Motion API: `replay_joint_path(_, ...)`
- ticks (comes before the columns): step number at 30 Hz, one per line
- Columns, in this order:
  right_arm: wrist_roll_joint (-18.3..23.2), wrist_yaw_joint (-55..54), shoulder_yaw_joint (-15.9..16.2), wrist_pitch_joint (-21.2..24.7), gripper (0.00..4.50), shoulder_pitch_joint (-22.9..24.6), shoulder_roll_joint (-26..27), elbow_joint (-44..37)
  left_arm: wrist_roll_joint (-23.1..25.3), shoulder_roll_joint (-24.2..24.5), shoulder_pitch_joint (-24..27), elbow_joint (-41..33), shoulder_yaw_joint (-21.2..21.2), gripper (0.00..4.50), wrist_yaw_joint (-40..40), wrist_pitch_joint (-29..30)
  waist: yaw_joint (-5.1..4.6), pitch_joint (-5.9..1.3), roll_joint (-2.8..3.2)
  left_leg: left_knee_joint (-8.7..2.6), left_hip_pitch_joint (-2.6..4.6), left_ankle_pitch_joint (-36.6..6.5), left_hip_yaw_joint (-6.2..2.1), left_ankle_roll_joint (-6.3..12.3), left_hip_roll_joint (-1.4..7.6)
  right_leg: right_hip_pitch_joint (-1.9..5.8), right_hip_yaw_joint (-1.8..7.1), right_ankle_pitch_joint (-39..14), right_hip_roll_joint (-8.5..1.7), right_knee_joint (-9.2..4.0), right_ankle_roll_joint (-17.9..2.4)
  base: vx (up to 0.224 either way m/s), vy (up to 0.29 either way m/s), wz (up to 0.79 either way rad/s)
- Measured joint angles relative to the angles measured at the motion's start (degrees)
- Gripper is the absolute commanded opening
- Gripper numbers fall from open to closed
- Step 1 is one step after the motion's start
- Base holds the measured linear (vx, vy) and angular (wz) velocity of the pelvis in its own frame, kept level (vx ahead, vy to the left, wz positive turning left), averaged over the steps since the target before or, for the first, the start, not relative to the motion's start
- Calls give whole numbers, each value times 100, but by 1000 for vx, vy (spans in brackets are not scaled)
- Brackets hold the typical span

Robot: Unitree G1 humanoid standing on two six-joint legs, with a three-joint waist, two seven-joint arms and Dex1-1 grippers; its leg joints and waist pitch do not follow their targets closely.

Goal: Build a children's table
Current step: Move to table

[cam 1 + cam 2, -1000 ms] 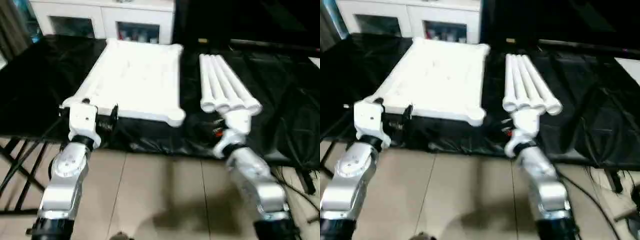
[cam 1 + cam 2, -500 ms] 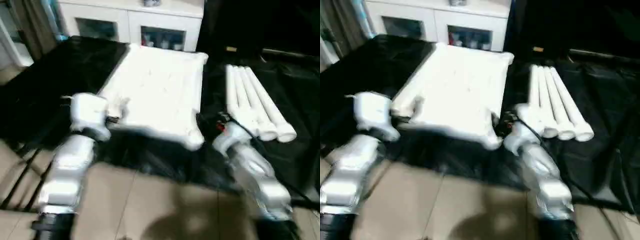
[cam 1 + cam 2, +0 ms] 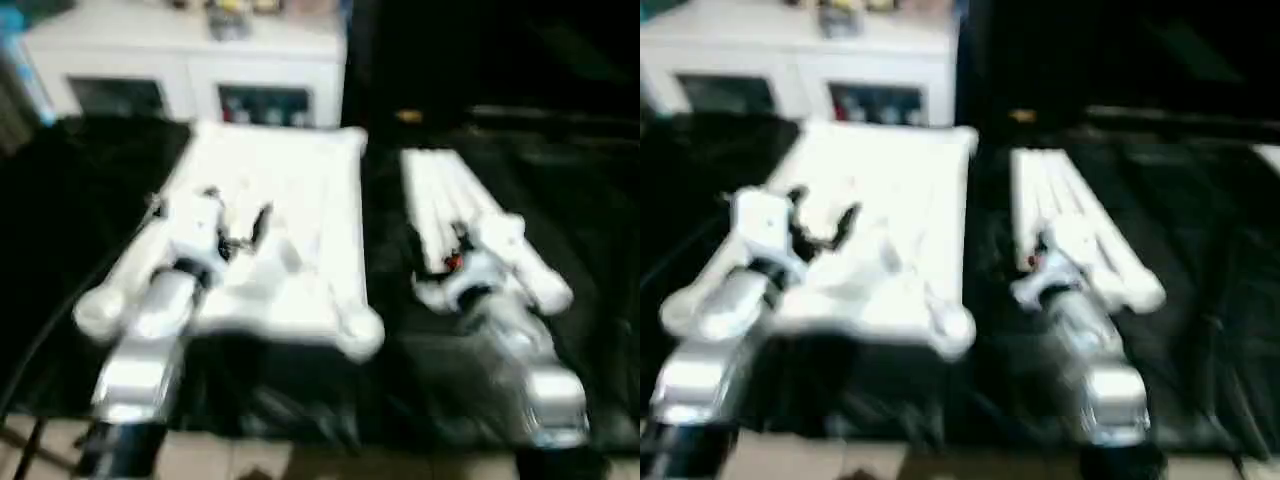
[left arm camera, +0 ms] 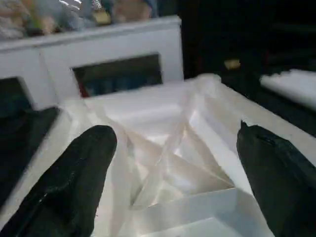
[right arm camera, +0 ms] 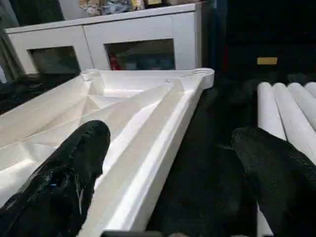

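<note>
The children's table top (image 3: 300, 190) lies upside down on black cloth, ribs up, with a round socket at its near right corner (image 3: 360, 335). The white tube legs (image 3: 440, 195) lie side by side to its right. My left gripper (image 4: 177, 168) hovers open over the near left part of the ribbed underside (image 4: 168, 148), holding nothing. Also open and empty, my right gripper (image 5: 173, 163) hangs over the cloth gap between the top's right edge (image 5: 163, 128) and the legs (image 5: 281, 108), with its wrist (image 3: 480, 260) above the legs' near ends.
A white cabinet with glass doors (image 3: 200, 70) stands behind the work table. Black cloth (image 3: 80, 200) covers the whole surface, and its near edge drops to the tiled floor. Dark equipment sits at the back right.
The camera has shifted. Both arms have reached forward: the left gripper went from the top's near left corner to over its ribs, the right from before the legs' ends to beside them.
</note>
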Motion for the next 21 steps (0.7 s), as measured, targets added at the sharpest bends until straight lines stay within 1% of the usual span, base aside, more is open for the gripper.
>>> replay_joint_path(1,2,14,-90,51,450,70,-67,-14,-4,-64,-46,6,-31,440,-10,-2,-18,-34,-60,105,-33,-68,112,80,-54,-131,163,42,-75,82,82,76,147,-57)
replay_joint_path(2,-10,14,-159,80,450,132,-139,-4,-4,-136,-119,11,-165,440,-27,-12,-17,-34,-79,368,-239,-132,-104,200,-116,-142,287,54,-76,71,128,50,85,-25)
replay_joint_path(3,-23,25,-238,107,450,163,-250,22,-9,-187,-180,-11,-334,440,-68,-42,-1,-49,-35,572,-341,-132,-379,209,-116,-145,289,99,-99,29,181,67,181,-37)
replay_joint_path(4,-20,79,-259,119,450,142,-282,30,-13,-165,-172,-36,-390,440,-129,-56,-56,-58,0,380,-322,-134,-685,103,-16,-120,153,172,-168,-34,231,-3,110,-37)
replay_joint_path(5,-11,195,-235,121,450,122,-332,19,-17,-101,-176,-32,-391,440,-189,-62,-142,-43,55,198,-296,-75,-750,-424,98,-59,25,226,-190,-109,248,5,164,-42)
replay_joint_path(6,33,421,-148,129,450,113,-413,12,-69,7,-158,-23,-389,440,-343,-64,-214,-24,112,197,-250,-52,-748,-396,111,-5,-49,278,-170,-186,136,-12,68,-30)
replay_joint_path(7,104,702,49,140,450,53,-532,-17,-110,183,-127,-11,-331,440,-483,-70,-279,-5,145,189,-228,-52,-742,-343,118,47,-76,290,-131,-251,-191,-21,150,-15)
replay_joint_path(8,129,867,144,141,450,31,-579,-62,-126,267,-131,0,-275,440,-555,-69,-297,11,171,187,-223,-44,-739,-299,117,103,-76,266,-96,-312,-264,-29,96,-10)
replay_joint_path(9,150,1015,212,149,450,29,-660,-105,-129,312,-132,3,-236,440,-629,-68,-290,19,177,169,-208,-35,-727,-265,103,140,-59,270,-84,-361,-297,-66,161,-4)
replay_joint_path(10,188,1222,270,166,450,6,-790,-141,-155,382,-134,24,-224,440,-786,-69,-276,28,170,134,-191,-33,-682,-258,97,177,-38,295,-98,-432,-309,-74,102,13)
replay_joint_path(11,234,1470,342,176,450,-15,-986,-148,-219,466,-143,80,-249,440,-1025,-78,-263,31,169,98,-180,-9,-637,-255,104,199,-24,310,-108,-469,-305,-74,102,13)
replay_joint_path(12,262,1657,351,182,450,-17,-1125,-154,-262,526,-146,135,-272,440,-1220,-80,-243,41,156,46,-145,0,-579,-265,112,225,-4,326,-125,-504,-284,-69,47,17)
replay_joint_path(13,359,1986,349,198,450,-28,-1331,-159,-391,652,-153,217,-342,440,-1600,-98,-216,50,122,-24,-89,5,-480,-270,121,231,13,325,-184,-515,-277,-56,-3,18)
replay_joint_path(14,412,2246,345,216,450,-60,-1513,-165,-468,778,-181,277,-440,440,-1917,-140,-177,51,116,-51,-73,5,-434,-270,128,232,42,303,-195,-517,-239,-56,-3,18)
replay_joint_path(15,433,2433,333,230,450,-101,-1643,-165,-518,858,-205,312,-527,440,-2171,-181,-143,53,107,-82,-57,5,-397,-271,132,231,98,275,-193,-519,-193,0,0,0)
replay_joint_path(16,465,2664,337,232,450,-157,-1781,-166,-530,950,-251,359,-645,440,-2448,-205,-115,48,87,-121,-51,12,-351,-278,135,233,134,289,-193,-517,-163,0,0,0)
replay_joint_path(18,476,2818,335,227,450,-190,-1902,-160,-521,989,-310,411,-796,440,-2656,-196,-96,46,81,-183,-38,174,-306,-256,169,223,137,338,-190,-515,-85,-30,-18,2)
replay_joint_path(19,454,2772,333,226,450,-223,-1892,-98,-453,976,-340,498,-865,440,-2635,-180,-89,48,83,-186,-34,185,-292,-263,192,217,135,358,-183,-512,-47,0,0,0)
replay_joint_path(21,395,2590,309,225,450,-353,-1823,71,-311,929,-375,612,-913,440,-2522,-188,-108,50,87,-217,-31,201,-286,-290,204,194,128,368,-179,-512,-24,0,0,0)
